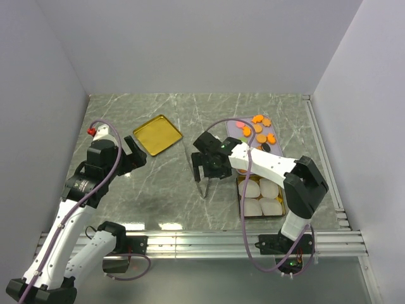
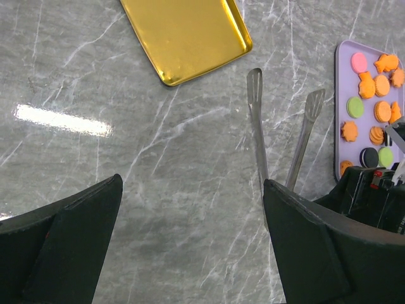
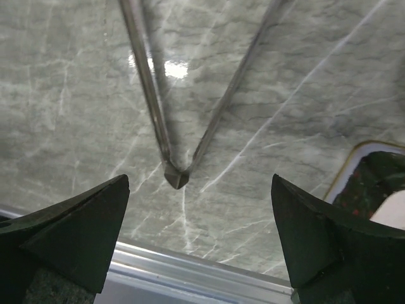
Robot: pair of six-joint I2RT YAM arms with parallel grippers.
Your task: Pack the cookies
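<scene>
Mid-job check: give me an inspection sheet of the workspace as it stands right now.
Surface: grey marbled table, glare patches.
Job's things: cookies on the lavender tray, far right; gold tray empty, far side, left of centre.
Clutter: tongs lying on the table, arms spread; four white paper cups in a tray, near right.
Grippers: left gripper open, holding nothing; right gripper open, either side of the tongs' hinge end, not shut on it.
Cables: purple cable looped along each arm.
Surroundings: plain white walls; metal rail at the near edge.
</scene>
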